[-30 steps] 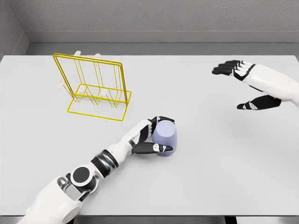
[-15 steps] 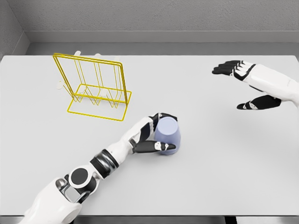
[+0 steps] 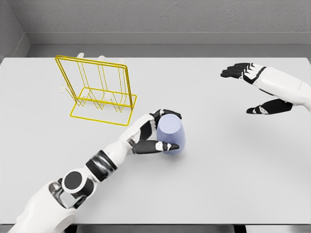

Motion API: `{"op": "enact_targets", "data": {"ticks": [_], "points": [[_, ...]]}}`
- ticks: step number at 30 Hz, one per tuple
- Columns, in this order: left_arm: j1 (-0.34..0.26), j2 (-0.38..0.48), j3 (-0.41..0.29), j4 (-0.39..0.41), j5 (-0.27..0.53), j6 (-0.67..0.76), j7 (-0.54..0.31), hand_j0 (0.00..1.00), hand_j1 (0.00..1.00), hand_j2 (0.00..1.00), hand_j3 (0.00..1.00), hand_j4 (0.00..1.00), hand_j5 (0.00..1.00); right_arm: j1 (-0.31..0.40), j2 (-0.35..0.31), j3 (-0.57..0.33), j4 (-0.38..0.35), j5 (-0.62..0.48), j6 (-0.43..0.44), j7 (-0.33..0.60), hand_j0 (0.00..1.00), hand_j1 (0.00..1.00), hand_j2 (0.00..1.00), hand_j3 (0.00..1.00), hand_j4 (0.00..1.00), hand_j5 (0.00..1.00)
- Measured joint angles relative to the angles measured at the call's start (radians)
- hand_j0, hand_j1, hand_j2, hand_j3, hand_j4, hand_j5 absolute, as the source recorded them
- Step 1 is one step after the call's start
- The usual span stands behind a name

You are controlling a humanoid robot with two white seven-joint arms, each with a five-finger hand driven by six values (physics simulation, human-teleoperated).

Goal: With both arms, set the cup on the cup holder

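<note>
A pale blue cup (image 3: 171,133) is seen near the middle of the white desk (image 3: 218,170), slightly tilted. It is gripped by the left hand (image 3: 154,138), whose dark fingers (image 3: 167,114) are wrapped over its upper side while the thumb is pressed across its lower front. The left arm is extended from the lower left corner. A yellow wire cup holder (image 3: 99,92) is placed upright toward the desk's far left, well apart from the cup. The right hand (image 3: 260,90) is held above the desk at the right, fingers spread, nothing grasped.
</note>
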Motion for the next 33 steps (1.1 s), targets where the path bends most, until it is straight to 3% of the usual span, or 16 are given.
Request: {"op": "enact_targets", "data": {"ticks": [21,33], "points": [[-0.014,0.131,-0.02,-0.001,0.015,-0.284,-0.076,0.63,0.63,0.63,0.63,0.63,0.63,0.0,0.0,0.0,0.0,0.0,0.0,0.0,1.0,1.0,1.0,1.0,1.0,1.0],[-0.074,0.23,-0.017,-0.002,0.041,-0.378,-0.081,0.64,0.64,0.64,0.64,0.64,0.64,0.002,0.0,0.0,0.0,0.0,0.0,0.0,1.0,1.0,1.0,1.0,1.0,1.0]]}}
